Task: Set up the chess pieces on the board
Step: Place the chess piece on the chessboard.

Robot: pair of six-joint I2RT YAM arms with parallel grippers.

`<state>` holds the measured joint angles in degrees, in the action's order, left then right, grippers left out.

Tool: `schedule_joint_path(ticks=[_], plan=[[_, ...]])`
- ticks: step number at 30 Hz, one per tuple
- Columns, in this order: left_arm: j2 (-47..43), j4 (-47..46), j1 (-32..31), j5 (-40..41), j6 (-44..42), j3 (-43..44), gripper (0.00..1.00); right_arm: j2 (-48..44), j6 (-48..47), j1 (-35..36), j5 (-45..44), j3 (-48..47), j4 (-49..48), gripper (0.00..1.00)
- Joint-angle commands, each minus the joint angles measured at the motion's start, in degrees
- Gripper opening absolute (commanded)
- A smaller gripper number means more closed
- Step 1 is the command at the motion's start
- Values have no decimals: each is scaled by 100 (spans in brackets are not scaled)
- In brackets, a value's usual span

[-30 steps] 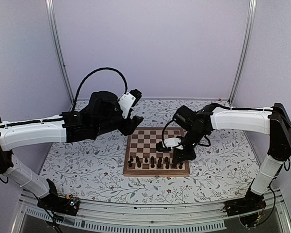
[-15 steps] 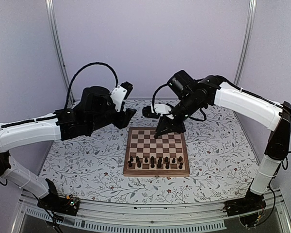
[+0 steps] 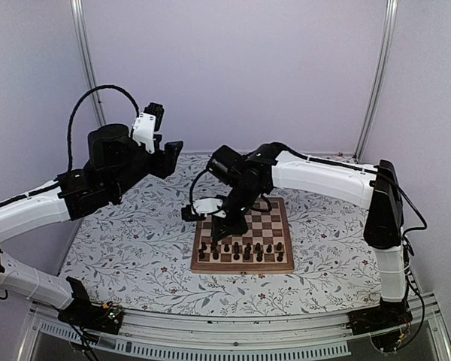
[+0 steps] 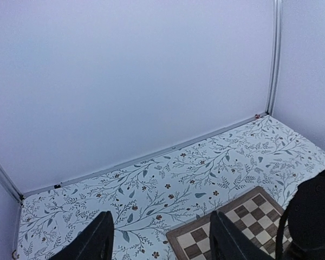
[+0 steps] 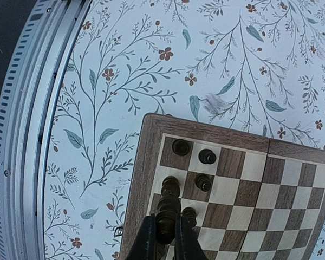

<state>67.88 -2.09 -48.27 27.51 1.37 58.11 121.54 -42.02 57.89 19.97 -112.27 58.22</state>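
Dark turned chess pieces (image 3: 242, 250) are standing upright, crowding the near rows of the checkered wooden board (image 3: 274, 216).

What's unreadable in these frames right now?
- Top external: types of the chess pieces, too small.
- Top external: left squares of the board, behind the right gripper.
- Right wrist: base of the gripped piece, between the jaws, at bottom edge.
- Left wrist: most of the board, cut off by bottom edge.

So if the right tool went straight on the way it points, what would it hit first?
Probably the board: the right tool points down at it, pinching a chess piece, which would touch first. Height is unclear.
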Motion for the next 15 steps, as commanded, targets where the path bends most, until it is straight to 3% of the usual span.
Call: schedule_joint_path(ticks=[1, 15], plan=[[-60, -169, 55, 41, 39, -80, 62, 254, 34, 51, -163, -199, 383, 0], [-20, -134, 55, -48, 38, -63, 62, 439, -5, 92, -188, 111, 471, 1]])
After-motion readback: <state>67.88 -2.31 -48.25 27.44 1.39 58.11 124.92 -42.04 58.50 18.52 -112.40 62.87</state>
